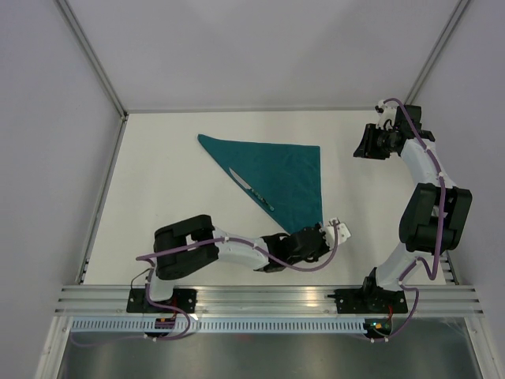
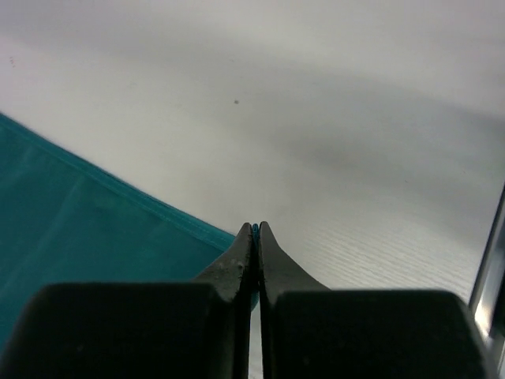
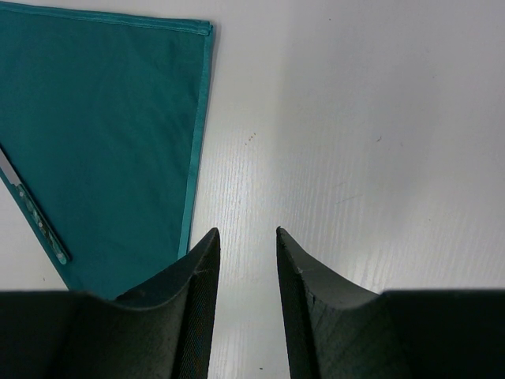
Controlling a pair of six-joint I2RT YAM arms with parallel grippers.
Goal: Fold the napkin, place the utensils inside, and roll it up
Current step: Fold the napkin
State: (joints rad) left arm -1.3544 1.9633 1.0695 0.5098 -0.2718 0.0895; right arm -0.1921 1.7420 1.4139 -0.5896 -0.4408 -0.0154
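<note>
The teal napkin (image 1: 280,174) lies on the white table folded into a triangle, its near corner pointing at the arms. A slim silvery utensil (image 1: 251,189) rests on it along the long slanted edge, also seen in the right wrist view as a utensil (image 3: 35,215) at the napkin (image 3: 102,118) border. My left gripper (image 1: 322,233) sits low at the near corner, shut on the napkin (image 2: 79,229); a sliver of teal shows between its tips (image 2: 256,230). My right gripper (image 1: 360,148) hovers open to the right of the cloth, with only bare table between its fingers (image 3: 246,234).
The white table (image 1: 158,189) is bounded by grey walls at the back and sides and by a metal rail (image 1: 268,296) at the near edge. A metal frame edge (image 2: 491,268) shows at the right of the left wrist view.
</note>
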